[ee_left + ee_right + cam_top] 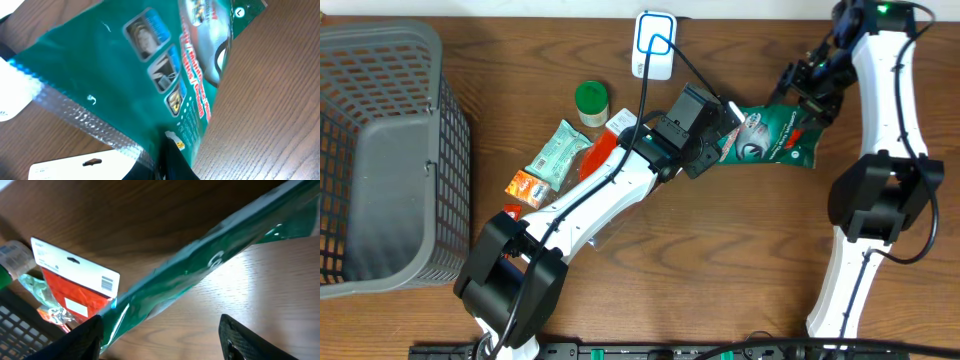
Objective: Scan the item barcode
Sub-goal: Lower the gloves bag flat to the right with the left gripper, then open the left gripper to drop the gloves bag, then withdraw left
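Note:
A green foil pouch [775, 135] with a silver sealed edge is held off the table right of centre. My left gripper [722, 135] is shut on the pouch's left end, and in the left wrist view the pouch [125, 75] fills the frame above the pinched jaws [162, 162]. My right gripper [810, 85] hovers at the pouch's upper right corner. In the right wrist view it [162, 335] stands open, the pouch [200, 265] slanting past its left finger [82, 337]. A white scanner [654, 45] sits at the back centre.
A grey basket [380, 150] fills the left side. A green-lidded jar [591, 100], a pale green snack pack [558, 152], a small orange pack [528, 187] and a red carded pack [75, 290] lie left of the pouch. My left arm's black cable [695, 75] loops above the table.

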`<act>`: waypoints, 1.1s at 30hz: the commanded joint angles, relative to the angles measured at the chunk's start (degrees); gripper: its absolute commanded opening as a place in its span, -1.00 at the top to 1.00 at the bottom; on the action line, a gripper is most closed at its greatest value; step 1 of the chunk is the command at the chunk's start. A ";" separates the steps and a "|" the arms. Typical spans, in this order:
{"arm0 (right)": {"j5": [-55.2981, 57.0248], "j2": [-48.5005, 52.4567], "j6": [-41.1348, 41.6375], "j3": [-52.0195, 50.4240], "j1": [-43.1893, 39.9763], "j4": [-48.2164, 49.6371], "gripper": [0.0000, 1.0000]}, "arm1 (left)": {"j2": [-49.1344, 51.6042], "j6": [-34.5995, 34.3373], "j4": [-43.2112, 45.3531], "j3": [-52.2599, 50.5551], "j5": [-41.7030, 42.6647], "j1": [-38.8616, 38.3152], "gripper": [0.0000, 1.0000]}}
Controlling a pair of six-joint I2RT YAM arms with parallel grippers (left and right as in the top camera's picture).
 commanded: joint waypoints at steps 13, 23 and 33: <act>0.22 -0.48 3.32 -5.84 1.33 6.38 -0.43 | -2.56 0.48 0.42 1.11 -3.08 0.09 0.86; -3.72 -0.48 3.04 -5.81 -1.51 6.69 -0.52 | -2.56 2.54 0.24 1.11 -5.44 -2.23 0.86; -4.70 -0.48 2.62 -5.84 -3.43 6.67 -0.64 | -2.58 4.28 0.50 1.11 -7.96 -3.80 0.85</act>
